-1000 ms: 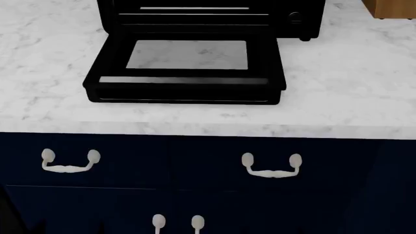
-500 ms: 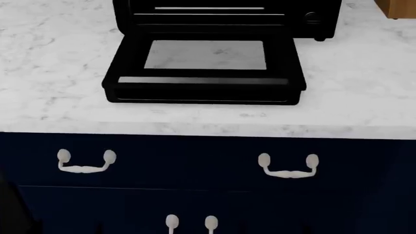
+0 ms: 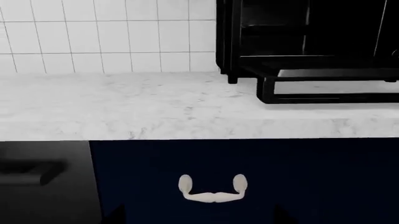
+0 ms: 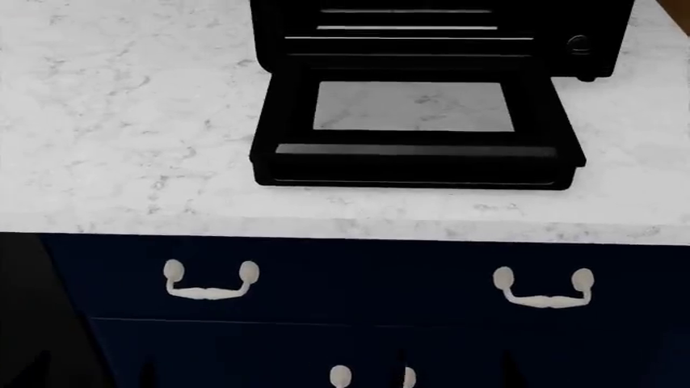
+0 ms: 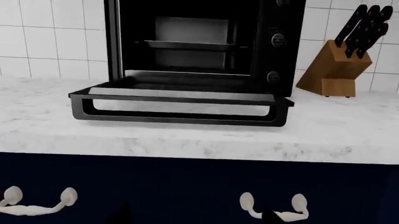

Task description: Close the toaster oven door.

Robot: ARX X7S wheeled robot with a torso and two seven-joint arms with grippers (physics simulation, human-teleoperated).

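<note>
Nearest the robot ran the navy drawer fronts [image 4: 356, 283] with their white handles [image 4: 210, 280], set under the front edge of the marble counter [image 4: 129, 121]. The dark fingertips of both grippers showed faintly at the bottom edge of the wrist views, spread apart, so the jaws of both arms stood open.

Just behind the front edge, toward the counter's right half, the toaster oven door [image 4: 415, 133] lay dropped fully open and roughly level, its grey bar handle [image 4: 415, 150] along the near edge and its glass window [image 4: 413, 106] facing up. In the right wrist view the handle [image 5: 181, 108] stood out from the door as a bar with a clear gap behind it.

Behind the door sat the toaster oven [image 4: 442, 28], toward the counter's back edge, wire racks showing inside; a knife block [image 5: 341, 60] stood to its right by the tiled wall.

The door was probably stiff, fairly light and hinged at its far edge. The glossy panel and glass would likely be slippery, so the handle, near its middle, was the place to lift from below.
</note>
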